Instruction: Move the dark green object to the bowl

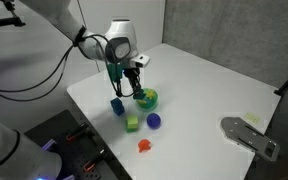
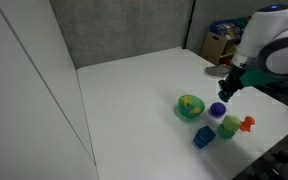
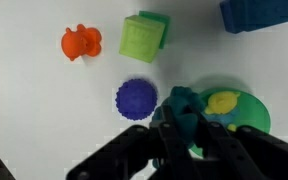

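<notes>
**Exterior view, arm entering from upper left.** White table [image 1: 214, 90]. The gripper [image 1: 135, 88] hangs at centre frame, just over the left rim of the bowl [image 1: 148, 99]. Lower left of the bowl is a blue block [image 1: 117, 106]. Below it are a lime cube [image 1: 132, 123] and a purple ball [image 1: 154, 120]. An orange toy [image 1: 144, 146] is lowest. A grey flat part [image 1: 250, 136] lies at the right edge. The dark green object is too small to make out here.

**Exterior view, arm at upper right.** The gripper [image 2: 227, 90] is above the purple ball [image 2: 217, 110]. The bowl [image 2: 190, 107] is to its left, with a yellow piece inside. The lime cube, blue block and orange toy are clustered at lower right.

**Wrist view.** The gripper [image 3: 184, 118] rises from the bottom edge. Its fingers are narrowed on the dark green object [image 3: 181, 99], gripped at the tips. The object sits over the left rim of the bowl [image 3: 249, 120], beside the yellow piece [image 3: 222, 102]. The purple ball is just left. The orange toy, lime cube and blue block run along the top.
</notes>
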